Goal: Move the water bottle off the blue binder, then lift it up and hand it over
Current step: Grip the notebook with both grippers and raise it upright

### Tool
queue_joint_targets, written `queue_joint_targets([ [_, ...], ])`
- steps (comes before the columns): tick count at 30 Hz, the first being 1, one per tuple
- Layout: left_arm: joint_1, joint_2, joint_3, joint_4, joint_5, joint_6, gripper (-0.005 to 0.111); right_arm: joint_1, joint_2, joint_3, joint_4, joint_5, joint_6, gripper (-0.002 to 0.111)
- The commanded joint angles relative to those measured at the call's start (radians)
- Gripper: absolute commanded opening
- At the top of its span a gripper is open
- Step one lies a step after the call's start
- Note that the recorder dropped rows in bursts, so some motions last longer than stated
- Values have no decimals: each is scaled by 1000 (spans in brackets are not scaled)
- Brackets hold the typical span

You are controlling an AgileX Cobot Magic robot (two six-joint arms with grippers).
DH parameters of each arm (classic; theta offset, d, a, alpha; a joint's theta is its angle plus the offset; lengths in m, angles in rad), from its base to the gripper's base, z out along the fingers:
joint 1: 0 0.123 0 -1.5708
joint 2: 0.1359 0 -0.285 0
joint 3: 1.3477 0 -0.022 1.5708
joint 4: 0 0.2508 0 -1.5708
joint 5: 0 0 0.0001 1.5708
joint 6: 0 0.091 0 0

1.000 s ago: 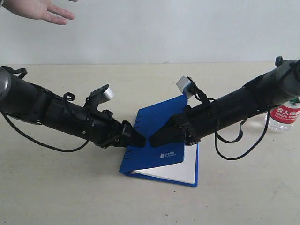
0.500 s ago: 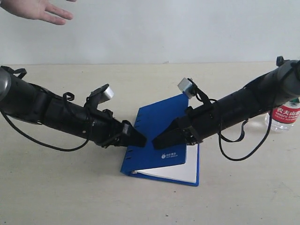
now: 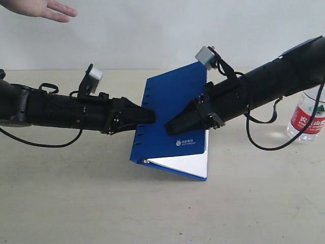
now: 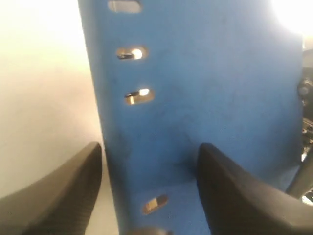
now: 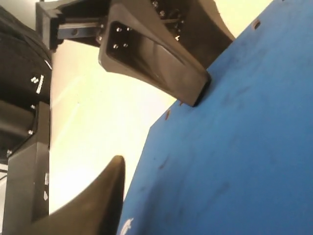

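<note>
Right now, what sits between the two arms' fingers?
The binder. Its tilted blue cover fills the gap between the left fingers and the right fingers, seen best in the exterior view.

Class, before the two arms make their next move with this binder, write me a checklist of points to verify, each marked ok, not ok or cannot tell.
1. Clear plastic water bottle with red-and-white label off the flat bright-blue ring binder: ok, it stands on the beige table, apart from the binder.
2. Binder lifted clear: not ok, tilted, its lower edge seems to rest on the table.
3. Left pincer gripping: not ok, jaws open astride the spine edge.
4. Right pincer gripping the cover: cannot tell, only one finger shows.
5. Person's open hand ready: ok, held out at the upper left of the exterior view.
</note>
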Motion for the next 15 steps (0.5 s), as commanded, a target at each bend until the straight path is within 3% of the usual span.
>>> queue_joint_targets([
  [1,-2,34,-5,-10,157,29,53,5,-35,0,26,48,-16,0],
  [8,-6,62,-1,-10,165,64,52,5,-32,0,13,48,-14,0],
  [10,-6,60,-1,-10,165,64,40,5,-32,0,3,48,-7,0],
  [13,-6,59,-1,-10,165,64,6,5,-32,0,-13,48,32,0],
  [15,-6,55,-1,-10,165,64,5,5,-32,0,-17,48,62,0],
])
